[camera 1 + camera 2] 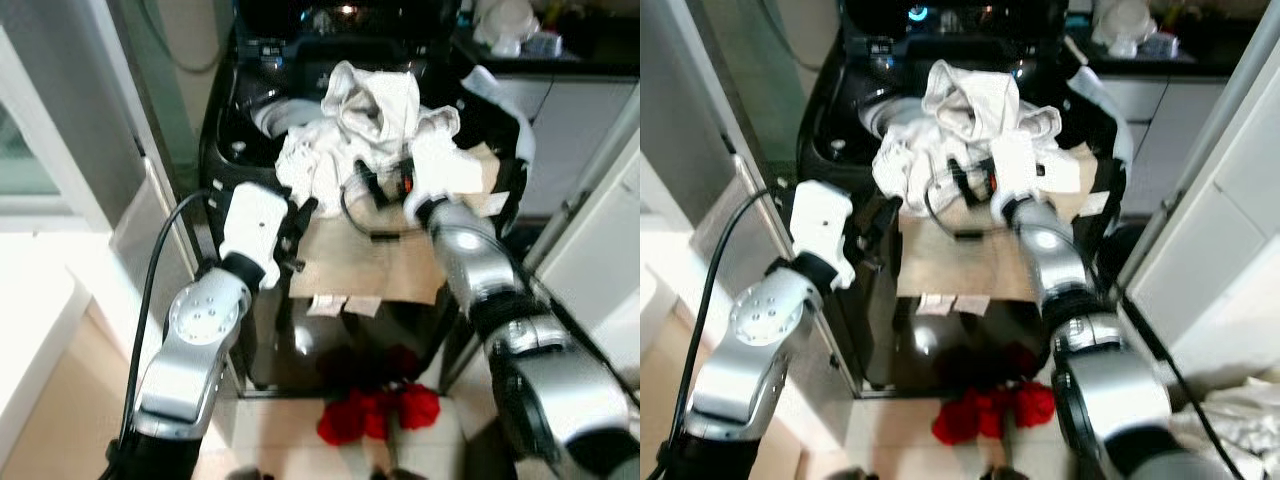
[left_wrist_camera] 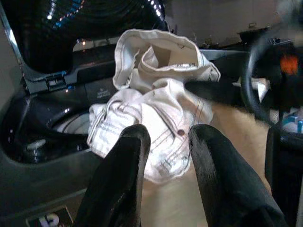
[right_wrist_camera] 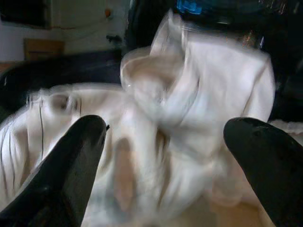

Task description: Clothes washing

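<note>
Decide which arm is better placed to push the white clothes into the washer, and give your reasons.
Right, probably. The right tool is open with the clothes between its fingers, beside the washer opening. The left tool sits further back from the pile.

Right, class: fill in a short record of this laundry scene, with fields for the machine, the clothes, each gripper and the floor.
machine: black top-loading washer, lid up, drum open
clothes: pale bundle heaped at the drum's rim, partly on a tan sheet across the washer's top
left gripper: open, fingers pointing at the bundle, apart from it
right gripper: open wide, right up against the bundle
floor: red item lying at the washer's foot
</note>
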Robot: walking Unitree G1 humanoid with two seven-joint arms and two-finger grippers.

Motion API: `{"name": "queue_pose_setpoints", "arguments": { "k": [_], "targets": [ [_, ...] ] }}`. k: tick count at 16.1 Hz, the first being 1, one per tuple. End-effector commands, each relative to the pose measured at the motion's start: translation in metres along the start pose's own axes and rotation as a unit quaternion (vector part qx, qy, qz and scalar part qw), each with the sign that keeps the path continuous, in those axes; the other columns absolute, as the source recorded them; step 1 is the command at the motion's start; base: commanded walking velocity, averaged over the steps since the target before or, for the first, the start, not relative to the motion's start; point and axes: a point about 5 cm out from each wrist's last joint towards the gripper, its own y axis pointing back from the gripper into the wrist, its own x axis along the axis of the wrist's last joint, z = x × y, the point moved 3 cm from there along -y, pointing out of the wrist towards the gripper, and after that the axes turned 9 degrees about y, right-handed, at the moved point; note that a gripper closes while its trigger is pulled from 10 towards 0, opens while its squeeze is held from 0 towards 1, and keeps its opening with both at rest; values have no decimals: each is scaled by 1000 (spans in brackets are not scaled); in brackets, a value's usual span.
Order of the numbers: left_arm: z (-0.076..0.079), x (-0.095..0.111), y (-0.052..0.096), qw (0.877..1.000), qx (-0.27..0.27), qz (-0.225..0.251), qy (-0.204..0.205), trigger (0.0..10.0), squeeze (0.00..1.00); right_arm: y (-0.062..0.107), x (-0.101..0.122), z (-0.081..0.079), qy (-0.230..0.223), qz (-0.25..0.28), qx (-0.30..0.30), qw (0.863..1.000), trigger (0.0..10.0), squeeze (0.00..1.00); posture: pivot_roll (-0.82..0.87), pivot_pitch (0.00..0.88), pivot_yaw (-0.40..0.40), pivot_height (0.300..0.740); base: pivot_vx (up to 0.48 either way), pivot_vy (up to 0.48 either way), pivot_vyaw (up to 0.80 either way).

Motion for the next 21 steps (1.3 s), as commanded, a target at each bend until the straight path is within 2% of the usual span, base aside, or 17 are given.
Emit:
{"name": "queue_pose_setpoints", "arguments": {
  "k": [1, 3, 4, 5, 7, 8, 9, 10, 11, 13, 15, 19, 21],
  "targets": [
    [0, 3, 1, 1000, 4, 3, -4, 10000, 0, -2, -1, 4, 7, -7, -11, 1000, 10000, 0, 57, 0, -27, 740, 0, 0, 0],
    [4, 2, 0, 1000, 0, 0, -3, 10000, 0, -15, 6, 7, 72, -38, -30, 996, 10000, 0, 60, 0, -20, 740, 0, 0, 0],
    [6, 2, -1, 1000, -4, -2, -3, 10000, 0, -18, 10, 11, 130, -52, -50, 989, 10000, 0, 58, 0, -16, 740, 0, 0, 0],
    [8, 1, -1, 1000, -6, -3, -3, 10000, 0, -20, 12, 16, 143, -59, -65, 986, 10000, 0, 59, 0, -14, 740, 0, 0, 0],
    [8, 2, -1, 1000, -8, -3, -2, 10000, 0, -23, 22, 24, 122, -49, -88, 987, 10000, 0, 58, 0, -13, 740, 0, 0, 0],
    [7, 1, -1, 1000, -7, -5, -3, 10000, 0, -26, 29, 29, 37, -38, -100, 994, 10000, 0, 56, 0, -15, 740, 0, 0, 0],
    [7, 1, -2, 1000, -6, -5, -3, 10000, 0, -27, 29, 28, -25, -36, -97, 994, 10000, 0, 56, 0, -15, 740, 0, 0, 0],
    [5, 1, -1, 1000, -3, -5, -2, 10000, 0, -29, 27, 22, -123, -36, -83, 988, 10000, 0, 51, 0, -14, 740, 0, 0, 0],
    [6, 2, -1, 1000, -3, -5, -2, 10000, 0, -30, 22, 19, -190, -48, -80, 977, 10000, 0, 52, 0, -18, 740, 0, 0, 0],
    [7, 3, 0, 1000, -2, -4, -2, 10000, 0, -30, 18, 15, -229, -63, -80, 968, 10000, 0, 54, 0, -20, 740, 0, 0, 0],
    [7, 3, 5, 1000, 4, -5, -3, 10000, 0, -33, 16, 0, -215, -89, -54, 971, 10000, 0, 75, 0, -37, 740, 0, 0, 0],
    [8, 1, 19, 1000, 26, -12, 1, 10000, 0, -36, 15, -14, -167, -111, -38, 979, 10000, 0, 131, 0, -88, 740, 0, 0, 0],
    [8, -1, 28, 999, 46, -19, 6, 10000, 0, -39, 19, -19, -86, -121, -32, 988, 10000, 0, 163, 0, -121, 740, 0, 0, 0]
  ]
}}
